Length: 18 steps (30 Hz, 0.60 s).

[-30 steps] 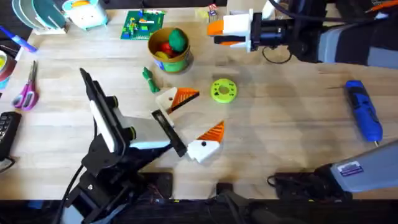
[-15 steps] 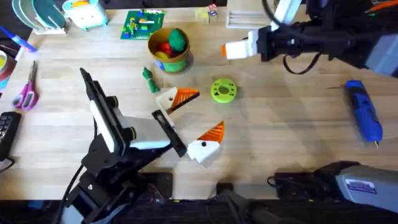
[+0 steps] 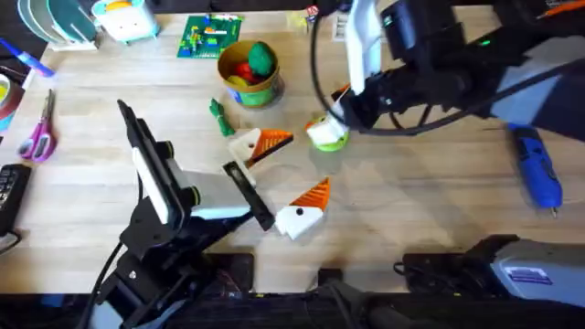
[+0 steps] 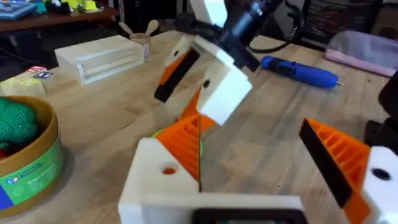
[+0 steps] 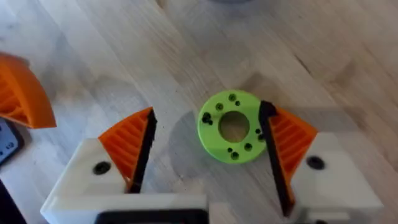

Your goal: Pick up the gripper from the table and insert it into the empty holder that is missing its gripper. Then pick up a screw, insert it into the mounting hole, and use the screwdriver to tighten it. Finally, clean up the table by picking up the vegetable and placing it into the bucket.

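Right claw of mine is spread wide and pinching nothing, hanging straight over the lime green disc with one orange pad either side of it. What look like tiny dark screws sit on the disc's face, so I reckon I'm on the screw-picking step. Next bit's fiddly: drop down and close on just one screw without nudging the disc. Screwdriver lies well apart from the disc, on my side.

The right claw, fingers spread wide, hangs over a lime green disc on the table.
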Motion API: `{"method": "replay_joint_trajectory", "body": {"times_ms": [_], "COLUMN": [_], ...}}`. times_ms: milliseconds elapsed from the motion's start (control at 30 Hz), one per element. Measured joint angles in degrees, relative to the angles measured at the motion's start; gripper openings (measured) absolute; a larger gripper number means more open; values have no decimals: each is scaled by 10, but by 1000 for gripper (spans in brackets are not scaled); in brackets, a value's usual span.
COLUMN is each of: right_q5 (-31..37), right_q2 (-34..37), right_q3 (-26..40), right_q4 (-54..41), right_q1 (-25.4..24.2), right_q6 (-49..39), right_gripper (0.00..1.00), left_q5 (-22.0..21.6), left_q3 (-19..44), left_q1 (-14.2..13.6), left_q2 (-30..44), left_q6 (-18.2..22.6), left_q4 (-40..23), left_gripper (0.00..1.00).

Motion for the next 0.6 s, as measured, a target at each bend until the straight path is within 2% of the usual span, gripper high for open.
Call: {"method": "replay_joint_trajectory", "body": {"times_ms": [100,200,333,400,433,600], "right_q5": [22,38,49,51,52,56], "right_q2": [32,59,68,68,69,82], "right_q3": [0,0,0,0,0,0], "right_q4": [1,1,2,3,3,3], "right_q1": [27,46,55,56,57,57], "right_q6": [-18,-28,-35,-37,-38,-38], "right_gripper": [964,921,767,626,591,577], "left_q5": [0,0,0,0,0,0], "left_q3": [0,0,0,0,0,0], "left_q1": [0,0,0,0,0,0], "left_q2": [0,0,0,0,0,0], "left_q6": [0,0,0,0,0,0], "left_q4": [0,0,0,0,0,0], "left_gripper": [993,993,993,993,993,993]}}
